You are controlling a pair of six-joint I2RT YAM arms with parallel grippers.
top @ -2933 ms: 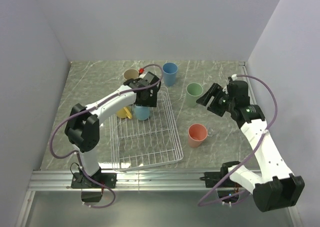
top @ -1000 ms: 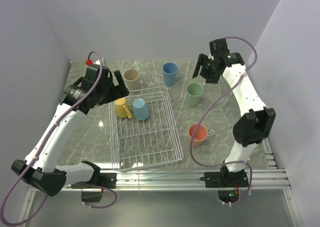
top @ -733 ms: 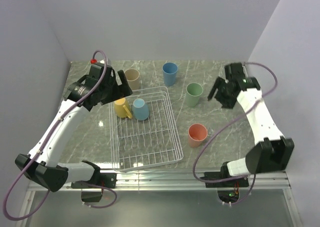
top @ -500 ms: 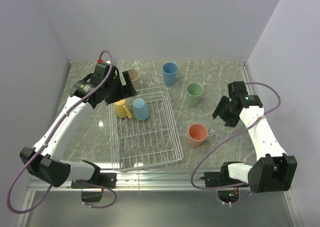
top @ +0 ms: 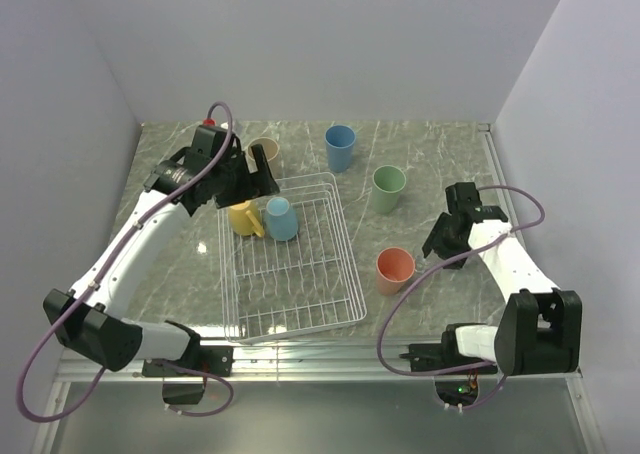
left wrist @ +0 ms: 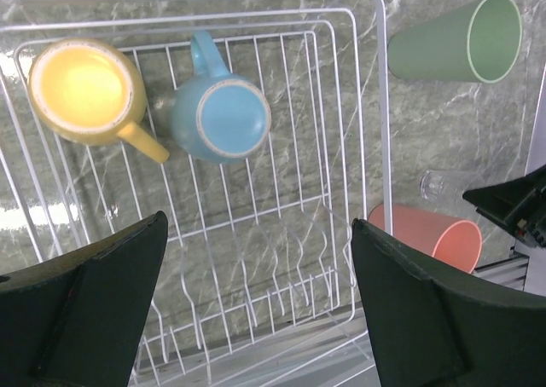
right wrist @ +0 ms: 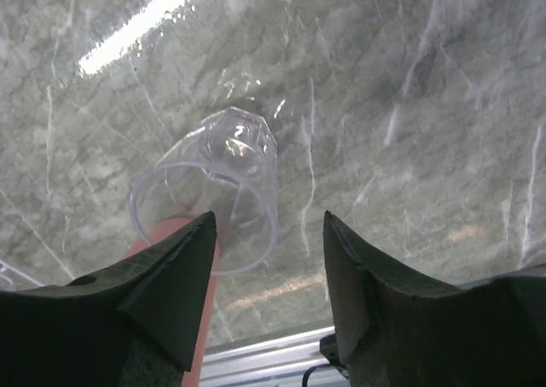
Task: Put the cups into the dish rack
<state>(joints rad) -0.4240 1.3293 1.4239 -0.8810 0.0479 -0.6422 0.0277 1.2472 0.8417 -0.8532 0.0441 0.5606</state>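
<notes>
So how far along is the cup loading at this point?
Done: the yellow mug and the light-blue mug sit in the dish rack. In hand: nothing; the left pincer is open by the rack's far edge, the right pincer open over a clear tumbler beside the salmon cup. Left: the beige cup, blue cup, green cup and salmon cup stand on the table outside it.

Robot lab test cell. My 2 arms [top: 130,254] are bolted to an aluminium rail [top: 330,359] at the near edge of a marble-look tabletop [top: 440,154], boxed in on 3 sides by plain pale walls [top: 300,44]. Purple cables [top: 381,336] loop loose off both arms. Only a wire dish rack [top: 347,246] + plastic cups [top: 340,146] on top, set out like test props.
</notes>
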